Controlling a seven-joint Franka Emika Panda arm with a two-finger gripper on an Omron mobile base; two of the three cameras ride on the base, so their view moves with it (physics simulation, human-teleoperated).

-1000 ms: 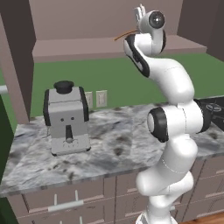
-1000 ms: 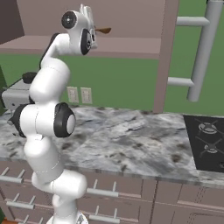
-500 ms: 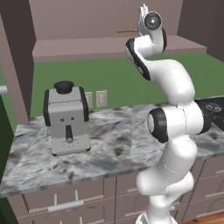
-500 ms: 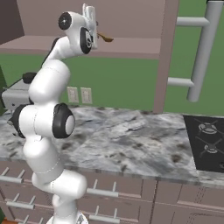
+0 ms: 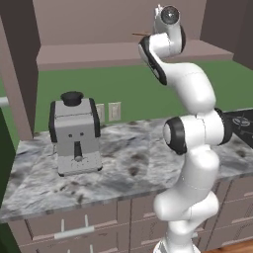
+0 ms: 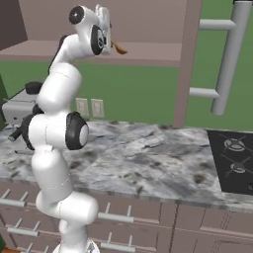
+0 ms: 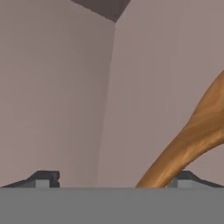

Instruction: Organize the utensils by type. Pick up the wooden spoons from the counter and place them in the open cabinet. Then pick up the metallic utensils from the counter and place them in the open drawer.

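Marbled grey-and-white counter (image 5: 133, 163) over mauve-brown drawer fronts, green wall behind, with a grey coffee machine (image 5: 74, 133) at the left and a black cooktop (image 6: 236, 165) at the right. Raised high at the open cabinet (image 6: 148, 52): gripper (image 6: 109, 42), open around the orange-brown wooden spoon (image 6: 119, 48), bowl end jutting out above the shelf. Seen from the hand: spoon (image 7: 192, 135) curving up right past the fingertips (image 7: 43, 178), plain mauve cabinet walls meeting in a corner.

No readable text anywhere — no labels, brands, numbers or signs on the coffee machine (image 5: 75, 133), the cabinet (image 5: 118, 29) or the counter (image 6: 148, 163).
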